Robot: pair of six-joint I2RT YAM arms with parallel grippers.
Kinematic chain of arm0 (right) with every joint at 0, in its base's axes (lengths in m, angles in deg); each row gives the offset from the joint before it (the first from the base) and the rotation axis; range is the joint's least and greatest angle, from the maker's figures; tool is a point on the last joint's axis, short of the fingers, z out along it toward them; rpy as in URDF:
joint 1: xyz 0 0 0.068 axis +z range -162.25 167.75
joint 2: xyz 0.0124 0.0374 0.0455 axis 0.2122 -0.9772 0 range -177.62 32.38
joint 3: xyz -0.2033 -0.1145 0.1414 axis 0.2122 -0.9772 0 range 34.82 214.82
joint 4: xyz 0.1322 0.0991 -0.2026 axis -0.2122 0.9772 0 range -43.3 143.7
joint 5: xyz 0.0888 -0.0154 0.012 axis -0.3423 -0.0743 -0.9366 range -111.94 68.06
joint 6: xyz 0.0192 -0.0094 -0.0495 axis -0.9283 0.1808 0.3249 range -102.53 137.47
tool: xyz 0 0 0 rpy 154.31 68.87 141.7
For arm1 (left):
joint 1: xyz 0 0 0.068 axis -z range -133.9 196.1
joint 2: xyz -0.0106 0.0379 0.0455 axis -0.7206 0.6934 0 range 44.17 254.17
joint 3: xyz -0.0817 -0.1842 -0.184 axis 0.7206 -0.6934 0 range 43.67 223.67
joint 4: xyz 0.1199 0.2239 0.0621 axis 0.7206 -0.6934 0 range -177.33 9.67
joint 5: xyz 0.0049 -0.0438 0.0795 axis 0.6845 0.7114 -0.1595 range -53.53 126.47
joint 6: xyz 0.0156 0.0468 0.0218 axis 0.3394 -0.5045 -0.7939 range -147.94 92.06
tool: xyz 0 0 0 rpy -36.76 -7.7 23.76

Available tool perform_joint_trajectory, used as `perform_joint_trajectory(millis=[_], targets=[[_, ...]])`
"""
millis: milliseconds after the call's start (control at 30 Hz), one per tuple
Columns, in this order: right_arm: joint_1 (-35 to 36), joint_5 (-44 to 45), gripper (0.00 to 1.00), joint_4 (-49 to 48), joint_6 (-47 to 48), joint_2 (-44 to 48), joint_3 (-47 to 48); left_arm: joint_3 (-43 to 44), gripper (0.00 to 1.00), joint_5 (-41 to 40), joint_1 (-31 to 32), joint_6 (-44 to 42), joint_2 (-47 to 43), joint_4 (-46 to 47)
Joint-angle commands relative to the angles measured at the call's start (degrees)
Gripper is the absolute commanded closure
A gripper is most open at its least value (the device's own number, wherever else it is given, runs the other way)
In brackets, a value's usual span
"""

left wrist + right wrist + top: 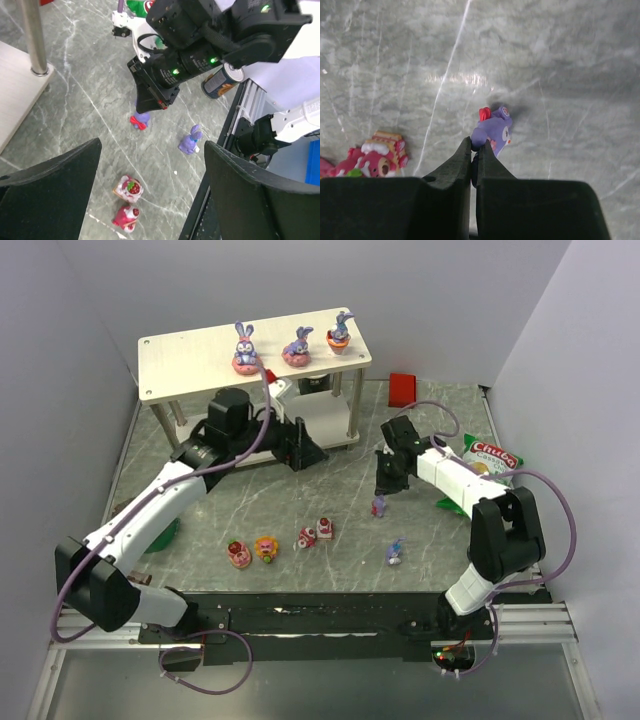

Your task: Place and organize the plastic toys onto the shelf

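**Purple bunny (pixel 492 131) at the tips of my closed right gripper (pixel 472 150)**

My right jaws stand pressed together. The bunny with the red bow lies on the grey marble-look table (pixel 560 60), touching the tips at 1 o'clock. I cannot tell whether a sliver of its flank is nipped between them, because my own fingers cover that spot.

I judge it to be hard moulded plastic: light, stiff and glossy, so likely to squirt out of a shallow pinch. The best hold looks to be across the round body. The ears and bow seem too thin.

At 9 o'clock lie pink-and-red toy bears, cut off by the frame edge.

My left gripper (pixel 152 200) hangs wide open and empty, just in front of the shelf (pixel 200 360). Three bunnies (pixel 297 345) stand on its top board. Its lower board is mostly hidden behind my left arm. Another small bunny (pixel 396 552) waits on the table at 6 o'clock from my right gripper.
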Motion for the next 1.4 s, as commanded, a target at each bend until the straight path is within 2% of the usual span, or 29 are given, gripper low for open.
perform_joint_trajectory(millis=[0, 67, 167, 433, 633, 833, 1067, 1300, 1367], targets=[[0.3, -1.1, 1.00, 8.5, -6.0, 4.8, 7.2, -1.6, 0.08, -8.8, 6.4, -2.0, 2.8, 5.9], [0.3, -1.4, 1.00, 11.1, -9.0, 6.8, 10.6, -2.3, 0.05, -15.6, 10.2, -2.5, 3.6, 8.0], [0.3, -2.8, 1.00, 14.4, -11.8, 9.3, 14.6, -3.4, 0.01, -21.0, 13.9, -2.2, 5.8, 12.0], [0.3, -7.7, 1.00, 16.6, -17.1, 15.2, 18.0, -3.3, 0.04, -35.4, 20.2, -3.4, 10.4, 21.5], [0.3, -10.0, 1.00, 17.1, -19.6, 16.8, 18.3, -3.2, 0.01, -38.1, 22.5, -5.6, 12.7, 27.3], [0.2, -10.7, 1.00, 16.6, -21.4, 17.4, 18.5, -3.9, 0.11, -39.1, 24.4, -6.1, 14.1, 28.0], [-0.2, -10.8, 1.00, 15.6, -23.4, 18.8, 17.7, -3.8, 0.17, -44.7, 26.5, -6.8, 15.2, 27.6], [-1.5, -10.2, 1.00, 15.8, -23.6, 20.0, 17.2, -4.3, 0.14, -49.3, 27.5, -7.5, 15.5, 27.1], [-1.9, -10.4, 1.00, 15.9, -23.4, 20.1, 16.9, -4.6, 0.16, -49.8, 27.5, -7.5, 15.5, 27.3]])
